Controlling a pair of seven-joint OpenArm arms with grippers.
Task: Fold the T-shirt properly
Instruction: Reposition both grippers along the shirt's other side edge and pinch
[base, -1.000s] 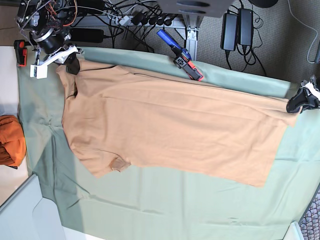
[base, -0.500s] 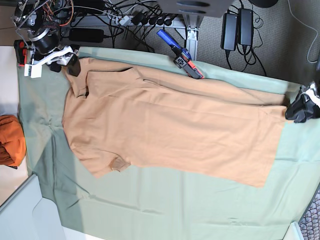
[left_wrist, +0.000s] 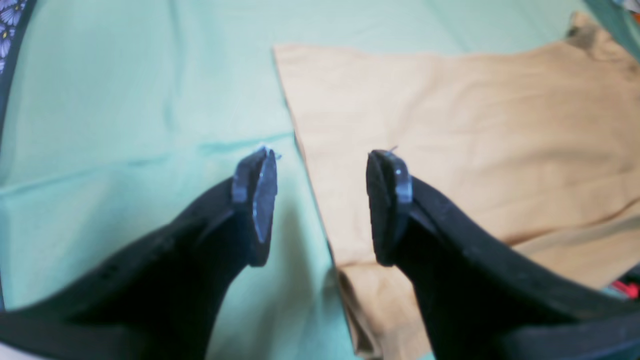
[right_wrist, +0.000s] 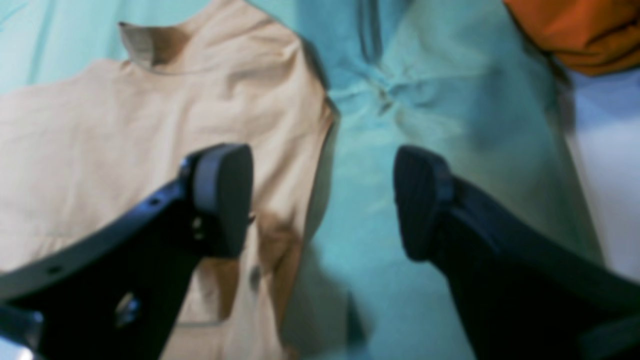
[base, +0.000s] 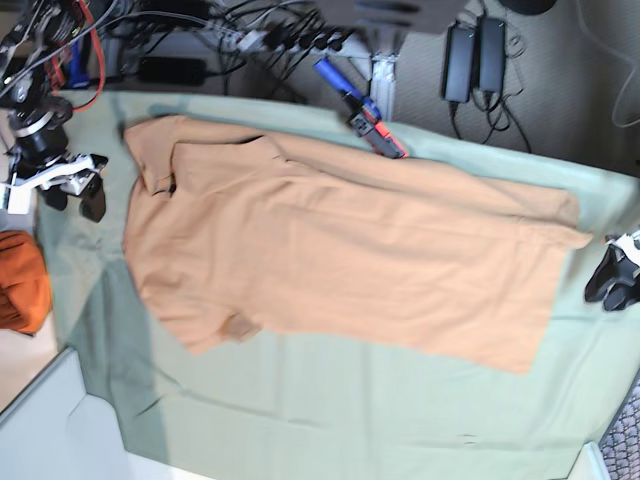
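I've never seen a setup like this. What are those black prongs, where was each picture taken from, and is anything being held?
This is a robot with two arms. The base picture looks down on the whole table. The other two come from small cameras mounted on each wrist, so the black prongs are the fingers of that arm's gripper.

In the overview, the right gripper is on the picture's left and the left gripper on its right. A tan T-shirt lies spread, one long side folded over, on a green sheet. An orange cloth sits at the left edge, and a blue and red tool lies at the far edge.

Both grippers are open and hold nothing; each hangs beside an end of the shirt.
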